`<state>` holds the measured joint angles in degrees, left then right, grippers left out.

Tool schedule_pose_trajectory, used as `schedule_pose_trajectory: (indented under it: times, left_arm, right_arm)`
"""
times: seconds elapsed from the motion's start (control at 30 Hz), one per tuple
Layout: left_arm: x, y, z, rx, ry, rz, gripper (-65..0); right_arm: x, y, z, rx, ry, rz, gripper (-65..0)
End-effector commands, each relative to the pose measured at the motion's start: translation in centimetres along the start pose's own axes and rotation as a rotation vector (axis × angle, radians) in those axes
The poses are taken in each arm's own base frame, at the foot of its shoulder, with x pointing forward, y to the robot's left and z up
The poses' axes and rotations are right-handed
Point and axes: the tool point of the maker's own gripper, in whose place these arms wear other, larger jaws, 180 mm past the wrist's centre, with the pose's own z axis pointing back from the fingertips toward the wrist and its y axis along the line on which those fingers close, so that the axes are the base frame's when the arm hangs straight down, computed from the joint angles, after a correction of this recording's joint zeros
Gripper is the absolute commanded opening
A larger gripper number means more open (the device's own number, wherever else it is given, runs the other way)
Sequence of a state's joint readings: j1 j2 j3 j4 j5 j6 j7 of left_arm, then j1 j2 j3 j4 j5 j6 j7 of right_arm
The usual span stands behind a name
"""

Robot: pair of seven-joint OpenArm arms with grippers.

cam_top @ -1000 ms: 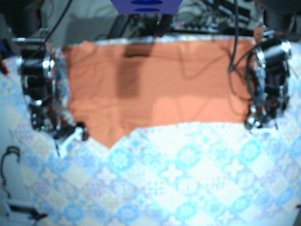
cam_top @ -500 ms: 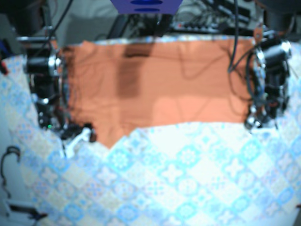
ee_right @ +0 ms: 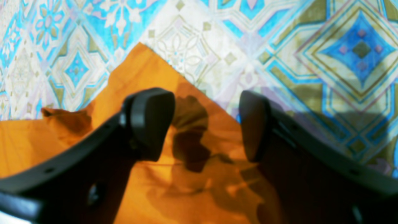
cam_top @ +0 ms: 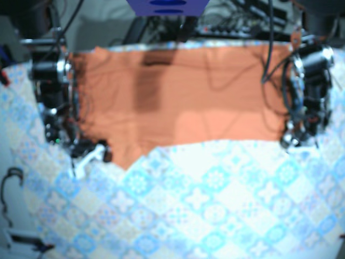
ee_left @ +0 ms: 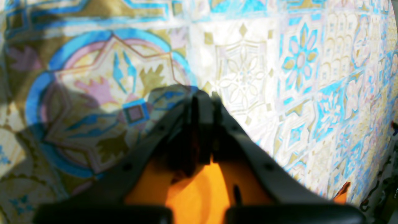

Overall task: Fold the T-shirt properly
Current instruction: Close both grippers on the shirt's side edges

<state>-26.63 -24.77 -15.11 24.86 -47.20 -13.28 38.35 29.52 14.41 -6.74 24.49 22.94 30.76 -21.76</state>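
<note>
The orange T-shirt [cam_top: 178, 102] lies spread flat across the far half of the table, with a pointed corner hanging down at its lower left. My right gripper [cam_top: 99, 154] is at that corner. In the right wrist view it [ee_right: 203, 124] is open, with both fingers hovering over the shirt's pointed corner [ee_right: 149, 77]. My left gripper [cam_top: 287, 141] is at the shirt's lower right corner. In the left wrist view its fingers are pressed together [ee_left: 202, 96], and orange cloth [ee_left: 199, 193] shows between their bases.
A blue patterned tablecloth [cam_top: 215, 205] covers the table in front of the shirt. Cables and equipment [cam_top: 237, 21] crowd the back edge. A blue object [cam_top: 167, 6] hangs at the top centre. A loose cable [cam_top: 11, 178] lies at the left edge.
My right arm has shifted rightward, bringing its gripper up to the shirt's lower left corner. The left arm and the shirt have stayed put.
</note>
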Motion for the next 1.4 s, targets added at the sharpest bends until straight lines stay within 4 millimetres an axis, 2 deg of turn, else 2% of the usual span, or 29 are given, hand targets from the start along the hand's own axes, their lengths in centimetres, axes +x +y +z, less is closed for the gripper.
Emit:
schedule_pose_trajectory:
  times: [0.0, 0.17, 0.33, 0.5, 0.63, 0.9, 1.0, 1.07, 1.17, 1.27, 1.37]
  left_arm:
    - [2.0, -0.4, 0.5, -0.004, -0.037, -0.011, -65.0]
    - [1.9, -0.5, 0.5, -0.006, -0.035, -0.010, -65.0]
    - [1.9, -0.5, 0.5, -0.006, -0.035, -0.010, -65.0]
    - [1.9, -0.5, 0.5, -0.006, -0.035, -0.010, -65.0]
    - [1.8, -0.6, 0.4, -0.007, -0.034, -0.010, -65.0]
    - [1.3, 0.0, 0.4, 0.003, -0.026, -0.009, -65.0]
    - [1.0, 0.3, 0.5, -0.001, -0.024, -0.012, -65.0]
    - [1.6, -0.8, 0.8, -0.039, -0.044, -0.055, -65.0]
    - [1.9, -1.1, 1.5, -0.051, -0.065, -0.107, -65.0]
    - [2.0, -2.0, 1.9, -0.071, -0.053, -0.139, -65.0]
    - [2.1, -2.6, 2.0, -0.083, -0.046, -0.151, -65.0]
  right_arm:
    - [-2.1, 0.6, -0.3, 0.010, 0.099, 0.020, -29.0]
    - [-2.1, 1.0, -0.5, 0.019, 0.099, 0.020, -35.4]
    - [-2.6, 1.4, -0.6, 0.024, 0.121, 0.048, -38.6]
    - [-3.8, 2.1, -0.9, 0.035, 0.172, 0.126, -50.2]
    - [-3.9, 2.2, -1.0, 0.036, 0.178, 0.137, -58.6]
    - [-4.1, 2.3, -1.0, 0.037, 0.191, 0.163, -63.8]
    - [-3.2, 2.7, -1.1, 0.043, 0.170, 0.177, -64.3]
    - [-1.8, 3.3, -1.1, 0.047, 0.138, 0.202, -64.8]
    - [0.2, 3.3, -0.9, 0.025, 0.096, 0.227, -65.0]
    - [0.7, 2.9, -0.6, 0.016, 0.098, 0.239, -65.0]
    - [2.2, 3.1, -0.2, 0.017, 0.062, 0.265, -65.0]
